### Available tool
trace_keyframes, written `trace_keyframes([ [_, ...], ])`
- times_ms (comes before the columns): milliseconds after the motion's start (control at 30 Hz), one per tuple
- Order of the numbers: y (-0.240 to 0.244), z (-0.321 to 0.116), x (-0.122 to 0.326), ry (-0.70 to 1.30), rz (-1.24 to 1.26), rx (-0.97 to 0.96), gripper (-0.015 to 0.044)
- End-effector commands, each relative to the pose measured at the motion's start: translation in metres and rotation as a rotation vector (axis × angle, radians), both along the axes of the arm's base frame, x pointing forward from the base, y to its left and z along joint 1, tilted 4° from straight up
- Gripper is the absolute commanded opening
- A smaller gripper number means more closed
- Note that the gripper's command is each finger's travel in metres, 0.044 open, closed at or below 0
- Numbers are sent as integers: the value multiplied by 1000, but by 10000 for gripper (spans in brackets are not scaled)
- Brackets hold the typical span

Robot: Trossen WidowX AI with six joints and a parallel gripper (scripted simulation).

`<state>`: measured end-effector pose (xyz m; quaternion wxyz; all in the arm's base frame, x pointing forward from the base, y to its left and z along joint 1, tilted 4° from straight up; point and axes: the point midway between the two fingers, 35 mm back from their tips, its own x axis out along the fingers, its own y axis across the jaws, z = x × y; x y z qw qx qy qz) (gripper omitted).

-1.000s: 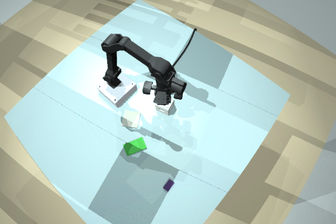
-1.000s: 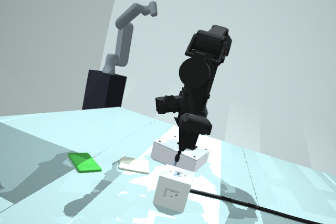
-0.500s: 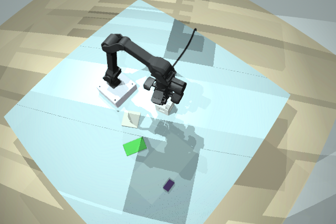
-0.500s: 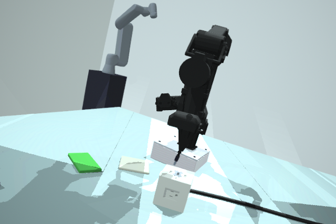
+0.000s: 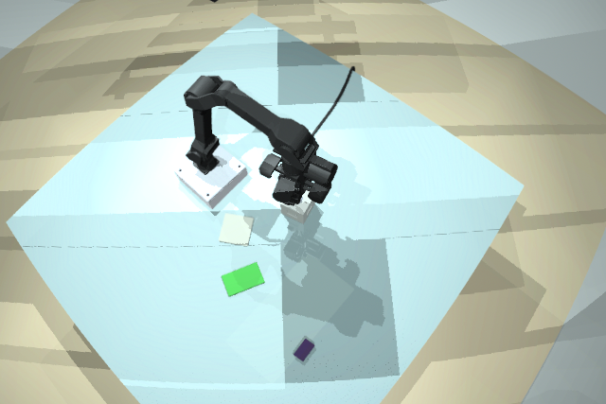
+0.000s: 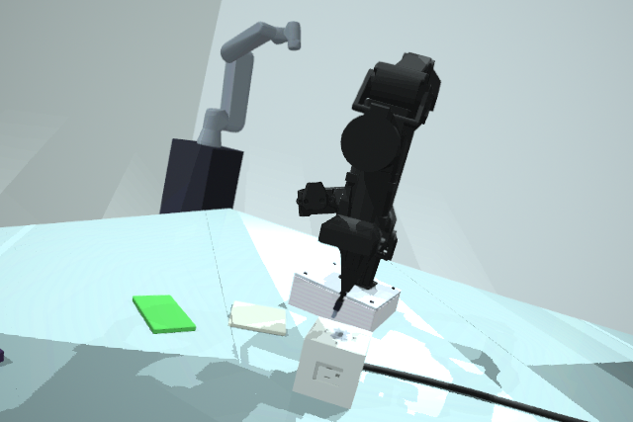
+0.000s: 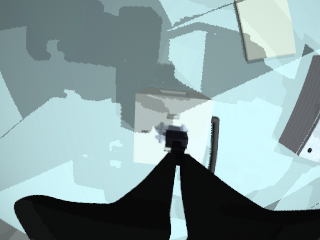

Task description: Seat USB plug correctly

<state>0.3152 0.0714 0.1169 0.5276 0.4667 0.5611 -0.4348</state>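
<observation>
The white power cube [image 5: 296, 213] [image 6: 330, 358] [image 7: 150, 153] stands on the table under my wrist. My gripper [image 6: 344, 295] [image 7: 176, 159] is shut on the USB plug, whose black body [image 6: 338, 303] [image 7: 176, 138] sticks out below the fingertips. The plug's metal end [image 6: 334, 313] points down and is out of the socket, a little above the cube's top, tilted slightly in the exterior view. The top socket is partly hidden by the plug in the wrist view. Which way round the plug faces cannot be told. The fingertips are hidden in the top view.
A black cable [image 5: 337, 101] [image 6: 434, 381] [image 7: 215, 145] runs from the cube's side. A cream slab [image 5: 236, 230] [image 6: 258, 317] [image 7: 266, 30] and green slab [image 5: 242, 279] [image 6: 163, 313] lie nearby. A purple block [image 5: 304, 349] lies farther off. The arm's white base [image 5: 212, 186] [image 6: 332, 301] stands close.
</observation>
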Motion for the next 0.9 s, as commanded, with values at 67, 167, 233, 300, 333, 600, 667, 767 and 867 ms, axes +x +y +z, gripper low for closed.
trace_keyframes([
  [67, 1, -1, 0, 1, 3, 7, 0],
  [167, 1, -1, 0, 1, 3, 9, 0],
  [233, 1, -2, 0, 1, 4, 10, 0],
  [300, 1, -2, 0, 1, 4, 11, 0],
  [333, 2, -2, 0, 2, 4, 12, 0],
  [600, 2, -3, 0, 2, 6, 17, 0],
  [667, 2, -3, 0, 3, 6, 18, 0],
  [767, 3, -3, 0, 3, 7, 20, 0],
  [867, 3, -4, 0, 3, 7, 22, 0],
])
